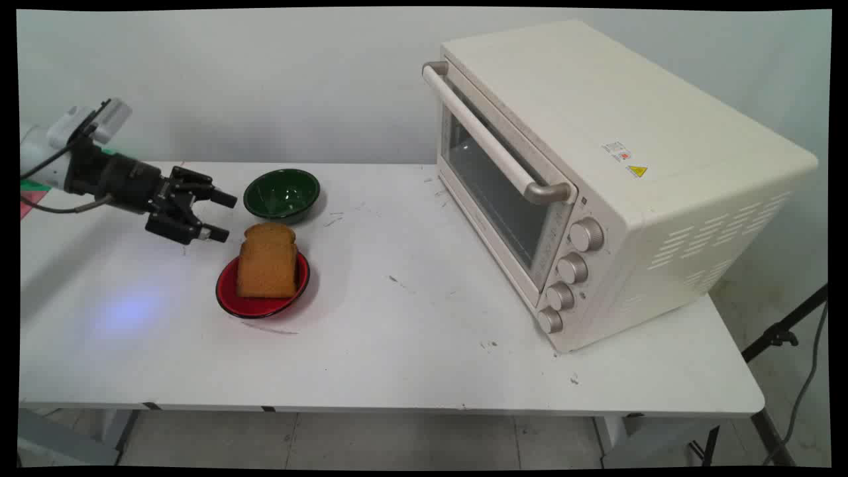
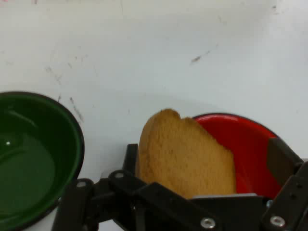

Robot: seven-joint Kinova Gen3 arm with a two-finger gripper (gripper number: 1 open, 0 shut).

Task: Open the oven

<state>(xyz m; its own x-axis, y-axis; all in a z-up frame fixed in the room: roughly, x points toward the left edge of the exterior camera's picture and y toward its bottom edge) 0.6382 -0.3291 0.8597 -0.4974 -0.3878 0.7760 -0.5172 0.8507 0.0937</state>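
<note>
A slice of brown toast [image 1: 267, 262] stands leaning in a red bowl [image 1: 260, 305] on the white table. My gripper [image 1: 225, 216] hangs low just left of the toast's top, open, with nothing between its fingers. A small gap shows between the lower fingertip and the toast. Right behind it sits an empty green bowl [image 1: 281, 193]. In the hand view the toast [image 2: 185, 156] rises straight ahead in line with the open gripper [image 2: 205, 154], the red bowl [image 2: 252, 142] lies behind it, and the green bowl [image 2: 29, 163] is at the left.
A large cream toaster oven [image 1: 596, 172] stands on the right half of the table [image 1: 411, 344] with its glass door shut and the handle [image 1: 487, 136] facing left. Four knobs [image 1: 571, 268] run down its front.
</note>
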